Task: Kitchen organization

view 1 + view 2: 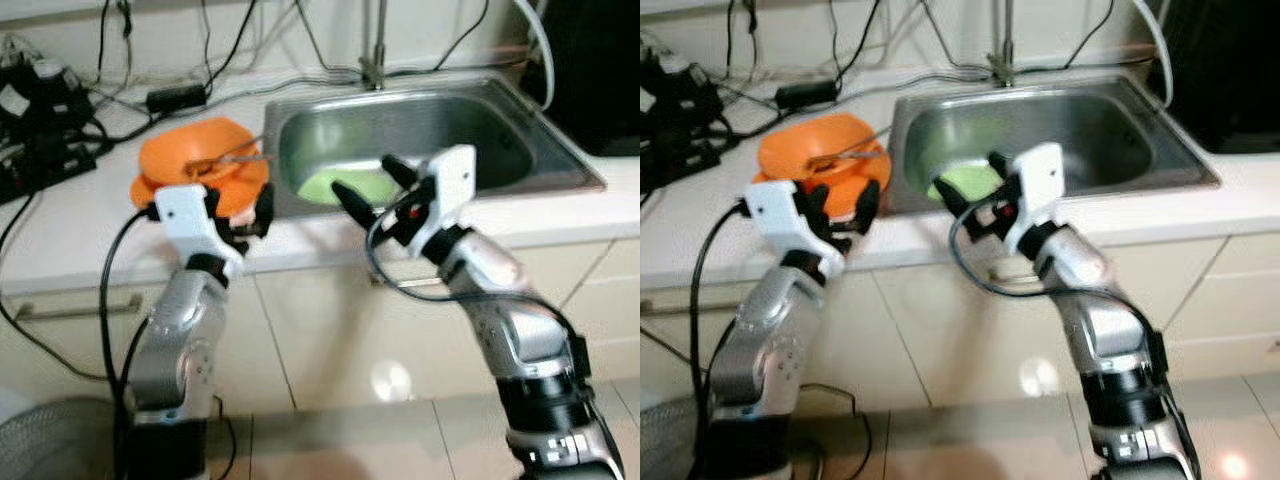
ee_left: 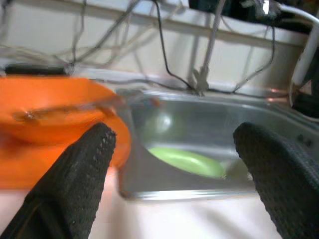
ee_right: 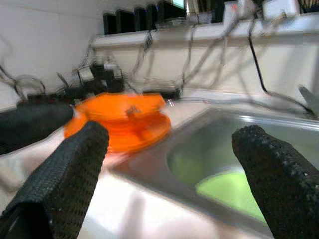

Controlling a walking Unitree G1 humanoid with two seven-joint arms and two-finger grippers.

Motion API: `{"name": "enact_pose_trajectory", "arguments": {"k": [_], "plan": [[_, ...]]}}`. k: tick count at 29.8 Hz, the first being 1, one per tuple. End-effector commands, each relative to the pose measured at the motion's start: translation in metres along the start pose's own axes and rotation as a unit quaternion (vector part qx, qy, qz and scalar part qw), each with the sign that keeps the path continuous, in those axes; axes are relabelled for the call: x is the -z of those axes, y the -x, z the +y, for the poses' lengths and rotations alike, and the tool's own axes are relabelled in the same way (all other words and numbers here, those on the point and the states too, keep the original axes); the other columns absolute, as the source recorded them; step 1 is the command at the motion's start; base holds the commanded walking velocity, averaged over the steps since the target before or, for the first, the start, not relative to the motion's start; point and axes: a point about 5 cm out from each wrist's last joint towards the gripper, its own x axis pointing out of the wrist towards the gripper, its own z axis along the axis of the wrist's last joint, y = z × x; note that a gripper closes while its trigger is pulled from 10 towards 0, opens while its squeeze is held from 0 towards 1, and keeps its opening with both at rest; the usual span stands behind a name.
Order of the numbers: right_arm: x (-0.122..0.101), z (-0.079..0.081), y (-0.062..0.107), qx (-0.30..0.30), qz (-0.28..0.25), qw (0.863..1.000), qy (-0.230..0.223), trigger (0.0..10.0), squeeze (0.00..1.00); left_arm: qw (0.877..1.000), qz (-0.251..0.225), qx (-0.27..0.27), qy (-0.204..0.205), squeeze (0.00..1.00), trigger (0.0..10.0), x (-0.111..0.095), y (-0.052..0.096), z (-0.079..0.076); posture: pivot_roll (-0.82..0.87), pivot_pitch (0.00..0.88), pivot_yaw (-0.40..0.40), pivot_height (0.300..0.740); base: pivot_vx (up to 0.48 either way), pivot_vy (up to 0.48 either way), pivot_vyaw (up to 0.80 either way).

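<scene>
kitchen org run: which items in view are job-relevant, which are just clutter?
Job-relevant:
- orange plastic bowl on an orange plate, a metal utensil resting in the bowl
- light green plate in the stainless steel sink
- left gripper and right gripper, both open, at the counter edge

Lying about:
- black cables and power adapter on the white counter
- faucet

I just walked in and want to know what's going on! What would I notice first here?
The bright orange plastic bowl, sitting on an orange plate on the white counter just left of the sink, with a thin metal utensil lying across it. Next, the lime-green plate lying in the bottom of the stainless steel sink. In front of the counter edge, the left gripper and the right gripper are both raised with fingers spread open.
</scene>
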Motion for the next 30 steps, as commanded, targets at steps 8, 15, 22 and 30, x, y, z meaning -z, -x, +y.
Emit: {"name": "enact_pose_trajectory", "arguments": {"k": [8,15,22,30], "plan": [[-0.004,0.004,-0.001,-0.012,-0.01,1.0,0.011,10.0,0.0,0.999,-0.024,-0.018,-0.012,0.0,10.0,-0.009,-0.001,0.003,-0.11,0.0,0.113,0.74,0.0,0.0,0.4],[-0.005,0.004,0.0,-0.011,-0.011,1.0,0.011,10.0,0.0,0.998,-0.037,-0.044,-0.031,0.0,10.0,-0.015,-0.002,0.01,-0.11,0.0,0.111,0.74,0.0,0.0,0.8],[-0.007,0.003,-0.002,-0.002,-0.015,1.0,0.004,10.0,0.0,0.998,-0.048,-0.038,-0.031,0.0,10.0,-0.021,-0.003,0.011,-0.11,0.0,0.112,0.74,0.0,0.0,0.3],[-0.009,0.001,-0.002,0.01,-0.018,1.0,-0.008,10.0,0.0,0.998,-0.048,-0.035,-0.028,0.0,10.0,-0.022,-0.005,0.01,-0.11,0.0,0.115,0.74,0.0,0.0,-0.27]]}}
